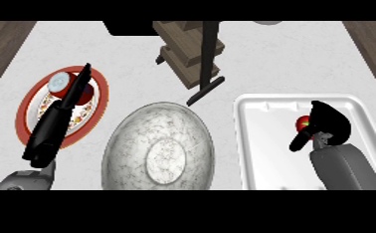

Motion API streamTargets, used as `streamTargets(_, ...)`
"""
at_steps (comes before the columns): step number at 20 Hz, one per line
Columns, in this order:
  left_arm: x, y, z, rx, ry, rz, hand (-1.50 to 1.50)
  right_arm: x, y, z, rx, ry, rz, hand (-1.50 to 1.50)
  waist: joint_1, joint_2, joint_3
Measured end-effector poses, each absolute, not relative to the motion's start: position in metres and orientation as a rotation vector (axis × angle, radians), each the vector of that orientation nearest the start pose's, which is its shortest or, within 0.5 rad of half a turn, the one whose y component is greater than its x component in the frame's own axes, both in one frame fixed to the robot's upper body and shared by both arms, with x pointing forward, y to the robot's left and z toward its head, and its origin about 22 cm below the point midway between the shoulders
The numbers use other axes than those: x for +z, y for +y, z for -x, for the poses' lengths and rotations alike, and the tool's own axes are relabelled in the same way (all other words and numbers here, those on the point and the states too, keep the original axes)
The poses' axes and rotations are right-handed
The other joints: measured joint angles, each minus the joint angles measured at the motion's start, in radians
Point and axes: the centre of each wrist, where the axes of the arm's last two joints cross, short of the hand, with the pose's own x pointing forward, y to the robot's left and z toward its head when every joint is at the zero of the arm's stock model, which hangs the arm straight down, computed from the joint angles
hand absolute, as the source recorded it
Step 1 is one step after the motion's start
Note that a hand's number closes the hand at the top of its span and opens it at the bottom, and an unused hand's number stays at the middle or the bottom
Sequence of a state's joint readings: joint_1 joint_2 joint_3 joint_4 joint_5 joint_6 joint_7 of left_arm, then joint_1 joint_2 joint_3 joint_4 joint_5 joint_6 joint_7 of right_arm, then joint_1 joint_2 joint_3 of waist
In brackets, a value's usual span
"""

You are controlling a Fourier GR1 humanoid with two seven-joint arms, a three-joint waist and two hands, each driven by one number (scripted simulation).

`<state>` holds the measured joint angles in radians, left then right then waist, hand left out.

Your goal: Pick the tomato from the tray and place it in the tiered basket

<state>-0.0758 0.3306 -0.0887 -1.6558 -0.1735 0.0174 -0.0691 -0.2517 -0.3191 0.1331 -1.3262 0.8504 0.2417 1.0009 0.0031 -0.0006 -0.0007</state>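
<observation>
Tomato sits in the white tray at your right, mostly hidden behind the right hand, whose open fingers reach over it. Your left hand lies straight-fingered over the patterned plate (covering much of it). Tiered basket stands at the worktop's far side, cut off above.
</observation>
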Motion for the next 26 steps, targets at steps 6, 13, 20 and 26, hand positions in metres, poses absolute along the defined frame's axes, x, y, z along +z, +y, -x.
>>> streamTargets(6, 0.054, 0.263, -0.256, -0.490, -1.751, -0.308, 0.00, 0.014, -0.262, -0.301, 0.693, -0.498, 1.055, 1.50, -0.003, -0.003, -0.005)
streamTargets(13, 0.062, 0.255, -0.257, -0.487, -1.751, -0.302, 0.00, 0.021, -0.252, -0.306, 0.734, -0.595, 1.156, 1.50, -0.003, -0.002, -0.003)
streamTargets(20, 0.055, 0.267, -0.253, -0.472, -1.732, -0.335, 0.00, 0.074, -0.230, -0.276, 0.663, -0.670, 1.262, 1.50, -0.034, -0.013, -0.003)
streamTargets(26, 0.052, 0.275, -0.247, -0.458, -1.711, -0.359, 0.00, 0.135, -0.220, -0.229, 0.541, -0.826, 1.321, 1.50, -0.064, -0.026, -0.006)
